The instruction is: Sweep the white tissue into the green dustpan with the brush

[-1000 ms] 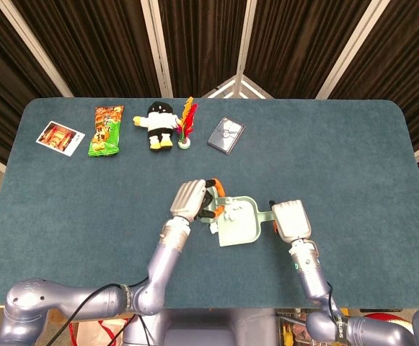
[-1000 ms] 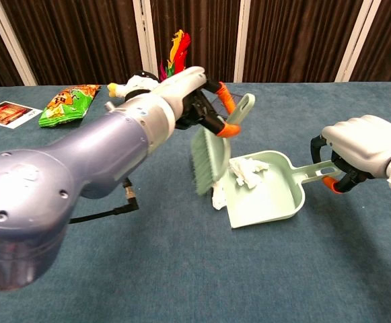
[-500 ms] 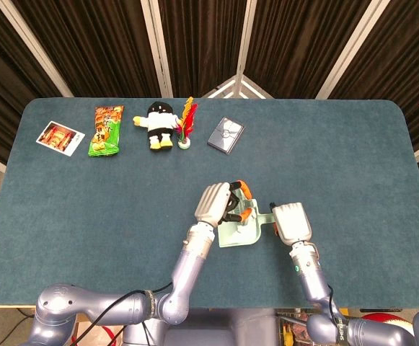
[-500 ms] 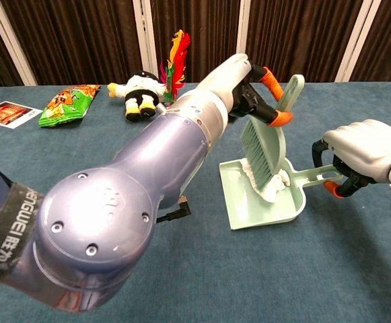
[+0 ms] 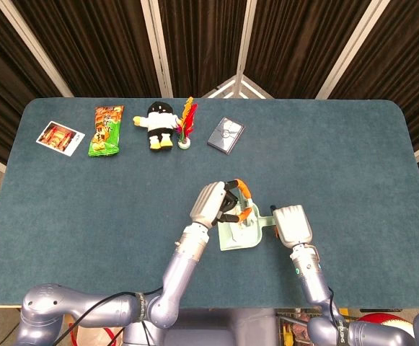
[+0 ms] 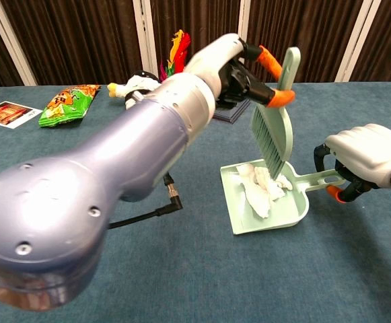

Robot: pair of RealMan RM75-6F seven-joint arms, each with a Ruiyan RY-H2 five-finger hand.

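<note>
head view: left hand [image 5: 213,202] grips brush [image 5: 239,214] over dustpan [image 5: 231,239], right hand [image 5: 290,224] grips its handle | chest view: tissue [image 6: 261,188] lies inside dustpan; lift brush straight, keep dustpan level

No legible txt; snack bag [image 5: 106,130] print too small.

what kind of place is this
Probably a robot lab or demo booth: dark curtains with white poles close in a blue-covered table that holds unrelated props, such as a snack bag and plush toy.
</note>
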